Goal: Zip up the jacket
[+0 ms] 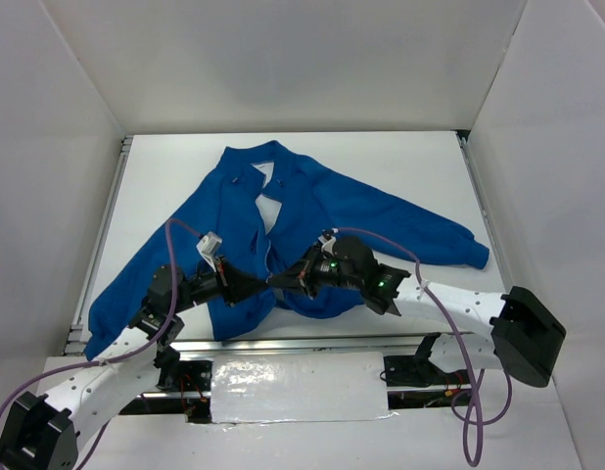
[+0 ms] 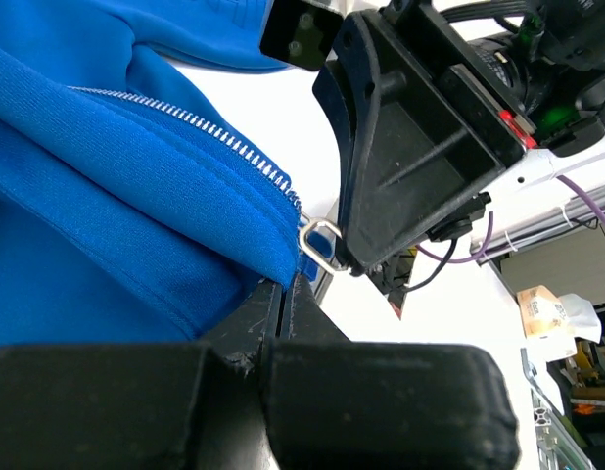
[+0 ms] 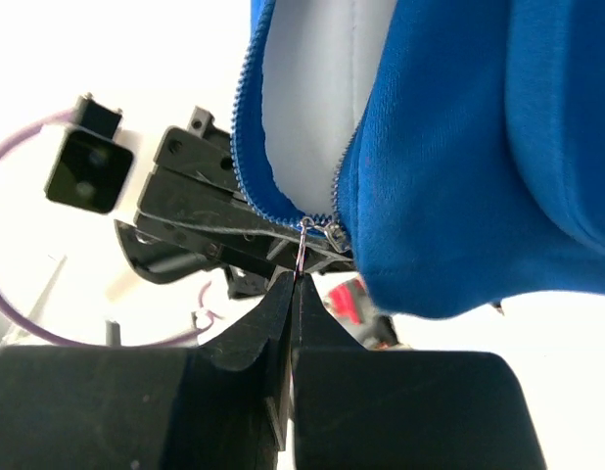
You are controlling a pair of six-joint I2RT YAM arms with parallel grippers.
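Currently the jacket (image 1: 312, 206) lies flat on the table (image 1: 410, 166), with its collar (image 1: 254, 162) at the far side and its hem toward the arm bases. The front is open: white lining (image 3: 312, 117) shows between the two tooth rows of the zipper (image 2: 214, 132).

- Both grippers meet at the zipper's bottom end.
- The left gripper (image 2: 285, 289) has its jaws closed, pinching the hem (image 2: 268, 257) just beside the pull.
- The right gripper (image 3: 295, 284) has its jaws closed on the silver pull ring (image 3: 301, 253).
- The zipper's long axis runs from the grippers straight away toward the collar.

Judgement: the right arm has the pull, so it draws away along that line while the left anchors the hem. Risk: the thin ring could slip out.
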